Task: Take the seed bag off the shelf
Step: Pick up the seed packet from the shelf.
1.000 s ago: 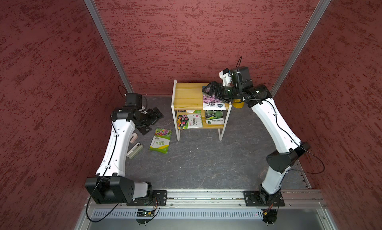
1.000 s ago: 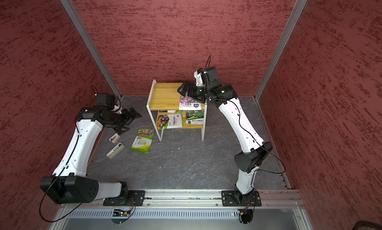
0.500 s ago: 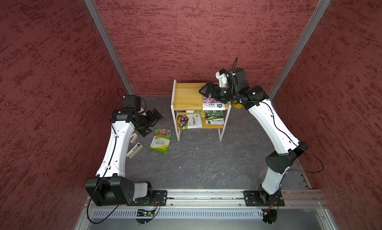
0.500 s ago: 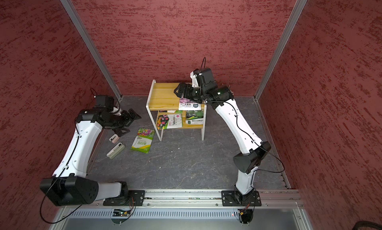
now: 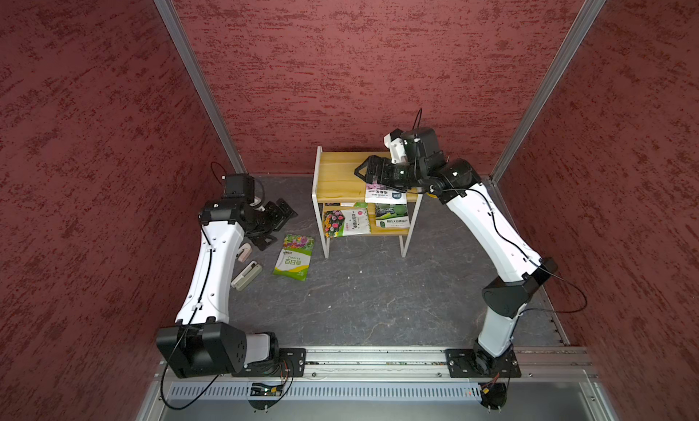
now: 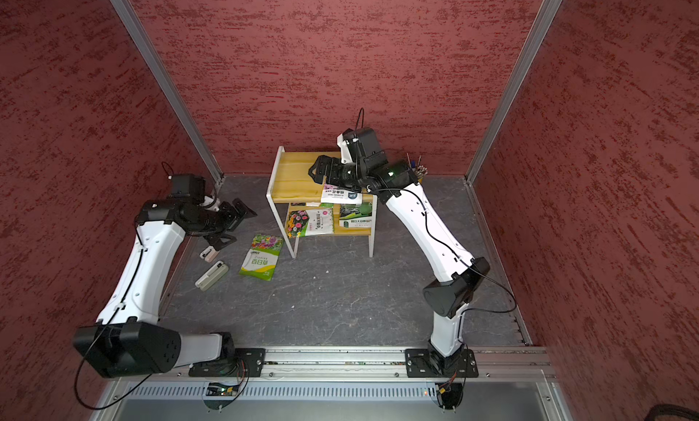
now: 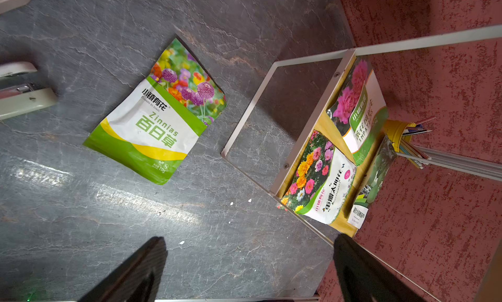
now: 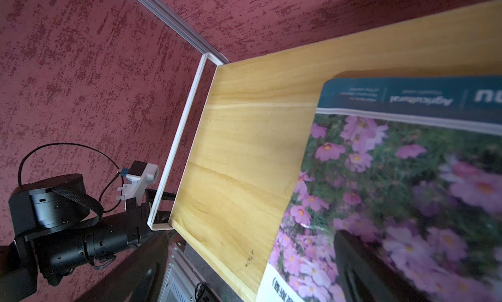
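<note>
Shelf (image 5: 336,175) (image 6: 293,177) stands at back of dark surface (image 5: 378,298), close to rear wall. Seed bag (image 5: 386,194) (image 6: 340,196), white w/ pink flowers, lies flat on top board at its R-front corner, front edge hanging a bit past the board.

R arm (image 5: 491,226) reaches in over top tier. R jaws spread wide, gripping nothing, right over the bag's rear part in both top views. R wrist view: seed bag (image 8: 380,192) fills much of the frame on the yellow board (image 8: 244,151). One finger (image 8: 361,268) is over the flower print, other finger (image 8: 130,276) is out past the board's edge, w/ the bag's side edge btw them. Touching bag or not: can't tell.

Lower tier holds mixed-flower bag (image 5: 346,221) (image 7: 317,184) and green bag (image 5: 393,214) (image 7: 375,178) side by side. Impatiens bag (image 7: 358,108) sits further back, clear only in L wrist view.

L arm (image 5: 212,267) is off to the L of the shelf. L jaws also wide open, nothing btw the fingers (image 7: 141,268), held above the surface and apart from the shelf. Zinnias bag (image 5: 294,256) (image 6: 262,257) (image 7: 157,116) lies flat on the surface near the shelf's L-front leg, not touching it. Stapler (image 5: 246,275) (image 6: 212,275) and a small white-pink item (image 5: 245,252) lie beside the L arm, L of that bag. Yellow pencil cup (image 7: 394,129) stands behind the shelf on the R side
</note>
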Controlling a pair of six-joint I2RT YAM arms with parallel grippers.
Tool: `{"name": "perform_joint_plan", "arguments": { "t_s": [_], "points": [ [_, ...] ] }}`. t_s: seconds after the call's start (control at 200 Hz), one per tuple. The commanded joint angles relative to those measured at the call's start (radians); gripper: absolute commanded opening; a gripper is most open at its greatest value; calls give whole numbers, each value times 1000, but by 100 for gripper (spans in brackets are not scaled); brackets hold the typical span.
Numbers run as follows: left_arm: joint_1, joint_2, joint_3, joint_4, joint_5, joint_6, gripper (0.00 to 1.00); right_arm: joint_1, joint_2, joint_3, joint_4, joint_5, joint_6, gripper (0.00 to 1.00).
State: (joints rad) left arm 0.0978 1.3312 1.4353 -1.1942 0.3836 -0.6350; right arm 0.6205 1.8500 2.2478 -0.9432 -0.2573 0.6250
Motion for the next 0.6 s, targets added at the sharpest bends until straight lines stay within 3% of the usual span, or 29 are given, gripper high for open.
{"name": "perform_joint_plan", "arguments": {
  "t_s": [0.0,0.396,0.591],
  "points": [
    [12,-9,-14,20,10,8,100,22,34,27,-20,10,20,98],
    [22,-41,-44,25,18,2,100,36,55,96,-70,24,1,98],
    [25,-36,37,-43,-39,47,100,36,44,201,-128,64,-24,98]
  ]
}}
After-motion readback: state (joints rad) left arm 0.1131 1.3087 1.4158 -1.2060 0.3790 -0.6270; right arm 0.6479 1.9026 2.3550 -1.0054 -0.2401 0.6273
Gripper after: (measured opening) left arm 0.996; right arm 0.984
